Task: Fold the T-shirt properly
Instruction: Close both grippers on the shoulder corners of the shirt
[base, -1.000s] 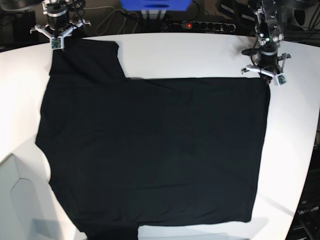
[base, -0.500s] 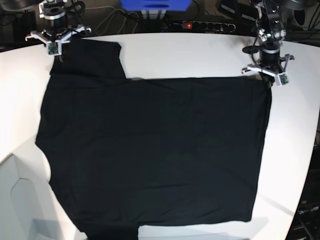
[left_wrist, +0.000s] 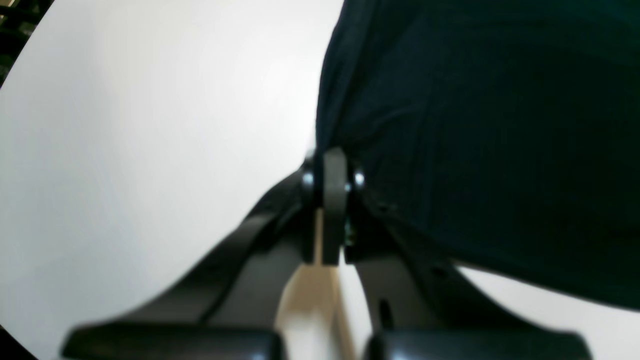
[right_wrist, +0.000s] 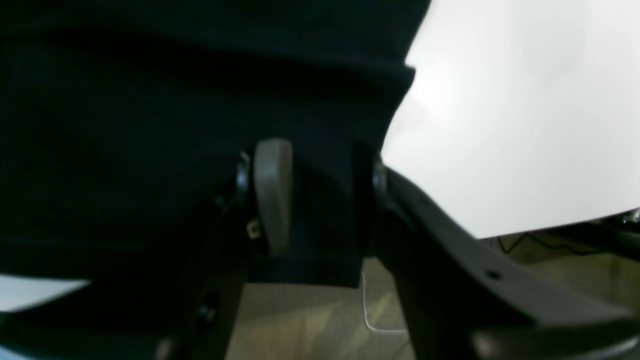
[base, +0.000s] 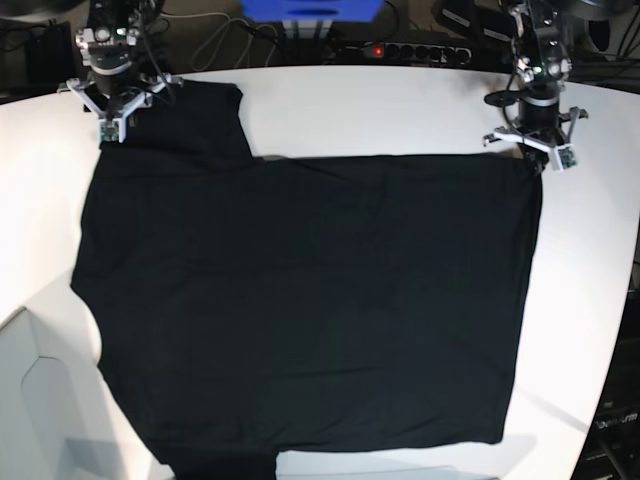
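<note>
The T-shirt (base: 300, 300) is spread flat and plain face up over most of the white table (base: 400, 110), with one sleeve lying toward the far left corner as the base view shows it; no print or tag can be seen.

The left pincer (left_wrist: 330, 170) is closed on the cloth at the shirt's far right corner in the base view, where a small peak of fabric is seen drawn up into the shut tips. The right pincer (right_wrist: 312, 200) is at the sleeve; its jaws are seen parted with a band of black cloth lying between them, and whether that cloth is gripped cannot be told.

The cloth is judged light, soft and limp: it will sag and drape from whatever point is lifted, and folds will wander unless two corners are carried together. It is not fragile, though a thin pinch may slip. Hold is best taken at hemmed corners and the sleeve edge, where the fabric is doubled.

The table is smooth, matt and pale, so the shirt should slide easily on it. Beyond the shirt's far edge, a power strip (base: 410, 50) and cables are seen in a dark room.
</note>
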